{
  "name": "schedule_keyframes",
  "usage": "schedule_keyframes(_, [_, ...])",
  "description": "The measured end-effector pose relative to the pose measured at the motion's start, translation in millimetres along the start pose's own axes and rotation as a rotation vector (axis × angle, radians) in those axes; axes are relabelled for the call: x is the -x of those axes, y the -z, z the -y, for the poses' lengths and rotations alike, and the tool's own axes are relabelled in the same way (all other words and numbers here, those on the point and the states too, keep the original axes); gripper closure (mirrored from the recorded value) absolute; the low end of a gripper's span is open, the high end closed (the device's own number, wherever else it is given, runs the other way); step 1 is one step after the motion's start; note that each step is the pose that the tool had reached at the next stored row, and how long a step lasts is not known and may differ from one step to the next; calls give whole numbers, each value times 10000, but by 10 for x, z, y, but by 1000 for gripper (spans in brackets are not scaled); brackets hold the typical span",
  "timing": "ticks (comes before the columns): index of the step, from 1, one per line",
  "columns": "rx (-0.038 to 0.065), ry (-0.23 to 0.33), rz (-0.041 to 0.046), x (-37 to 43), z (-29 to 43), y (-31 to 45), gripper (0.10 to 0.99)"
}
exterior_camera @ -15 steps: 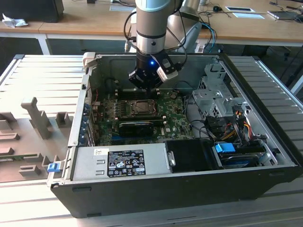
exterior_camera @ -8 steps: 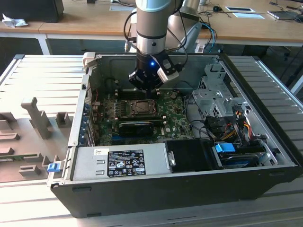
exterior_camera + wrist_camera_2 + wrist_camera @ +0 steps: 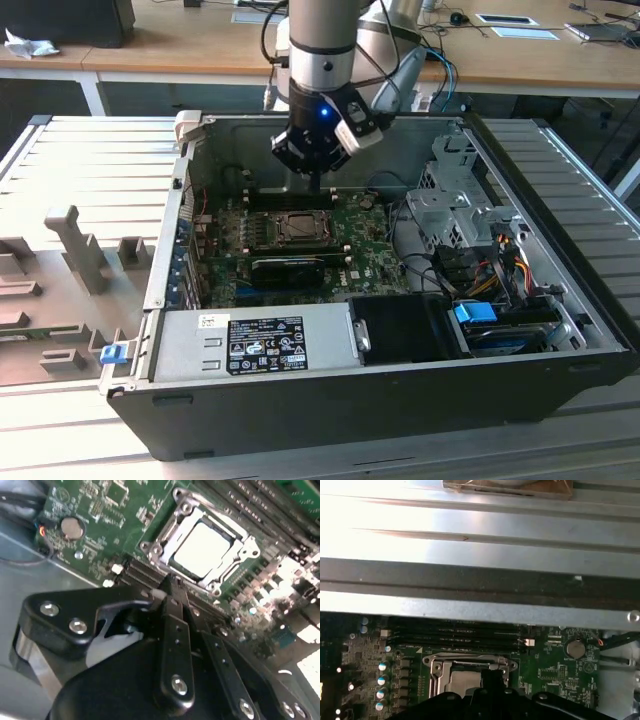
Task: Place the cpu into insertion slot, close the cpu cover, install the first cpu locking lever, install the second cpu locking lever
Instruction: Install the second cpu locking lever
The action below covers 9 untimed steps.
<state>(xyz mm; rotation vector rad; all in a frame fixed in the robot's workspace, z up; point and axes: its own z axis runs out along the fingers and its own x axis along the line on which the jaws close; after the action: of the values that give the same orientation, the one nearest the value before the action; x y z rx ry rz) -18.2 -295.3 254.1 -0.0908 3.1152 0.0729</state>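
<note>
One black tool (image 3: 172, 587) hangs inside the open black computer case (image 3: 560, 300), and its two long fingers (image 3: 176, 630) lie pressed together into a single narrow blade with nothing between them. The tip of that blade hangs in the air a little above the board, not yet down at the square socket with a grey metal rim (image 3: 205, 550).

The small flat square chip with a pale silver-grey top (image 3: 202, 550) already lies in the socket, flat and level. The thin grey metal frame plate with a large central window (image 3: 245, 547) appears folded down around it, the chip showing through the window. In the first wrist view the chip (image 3: 462, 682) shows just ahead of the fingertips, between them and the long dark memory slots (image 3: 455, 630).

So the socket lies below the tool, off to one side of the fingers' own long axis. Judging from this, the chip and cover steps look done and the work left is at the socket's edge, where the levers would sit; the levers themselves I cannot make out.
</note>
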Motion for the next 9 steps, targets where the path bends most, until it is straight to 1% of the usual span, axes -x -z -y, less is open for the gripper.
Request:
schedule_keyframes(2, [-1, -1, 0, -5, 86, -4, 980])
schedule_keyframes(3, [-1, 0, 0, -12, 195, -15, 980])
schedule_keyframes(4, [1, 0, -15, -17, 281, -23, 980])
schedule_keyframes(5, [12, -6, -119, -19, 376, -39, 980])
schedule_keyframes(7, [18, 1, -172, -21, 421, -63, 980])
schedule_keyframes(8, [28, 13, -184, -31, 572, -116, 980])
schedule_keyframes(9, [42, 15, -183, -43, 648, -126, 980])
